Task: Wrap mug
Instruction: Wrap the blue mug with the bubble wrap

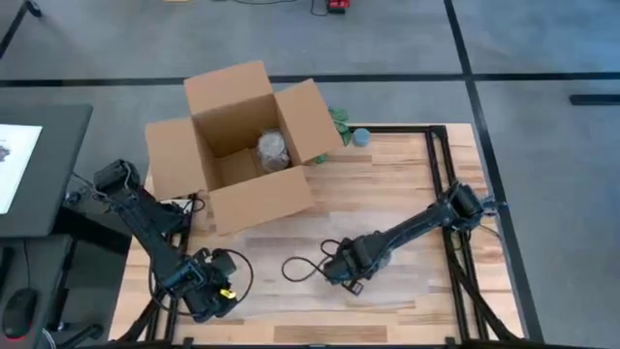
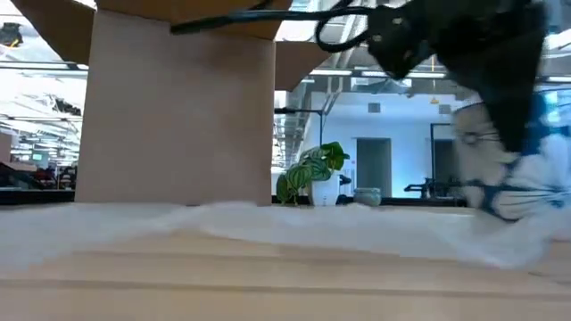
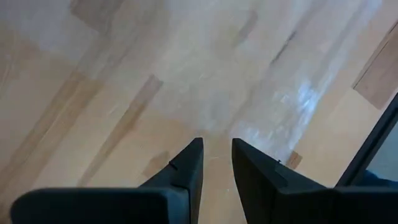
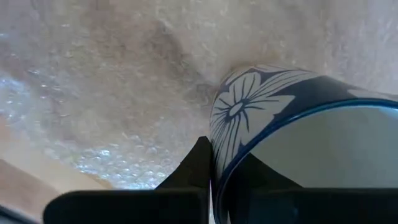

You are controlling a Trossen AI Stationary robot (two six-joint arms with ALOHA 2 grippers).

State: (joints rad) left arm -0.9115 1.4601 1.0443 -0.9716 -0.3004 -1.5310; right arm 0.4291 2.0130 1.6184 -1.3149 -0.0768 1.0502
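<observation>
- Mug wrapping is set on a pale wooden table (image 1: 407, 194) with a dark metal frame along its edges.
- An open brown cardboard box (image 1: 237, 145) stands at the far left part of the table, flaps spread, with a bundle wrapped in clear bubble wrap (image 1: 272, 151) lying inside it.
- A sheet of clear bubble wrap (image 4: 93, 93) is spread over the wood in front of the box; in the low view it is seen as a whitish layer across the table top.
- The right arm is stretched low from the table's right edge toward the middle, its wrist bent down to the sheet.
- The left arm is folded at the near left corner, forearm angled down toward the table.
- The right gripper (image 4: 211, 163) is clamped on the rim of the white ceramic mug with a dark blue flower pattern (image 4: 298, 130): one finger is seen outside the wall, the other inside. The mug is held over the bubble wrap near the table's middle.
- The left gripper (image 3: 216, 163) is pointed down at the wood and the edge of the sheet, fingers parted by a narrow gap, nothing between them.
- A small green leafy plant (image 1: 339, 121) and a small round grey-blue object (image 1: 360, 138) are seen just beyond the box's right flap.
</observation>
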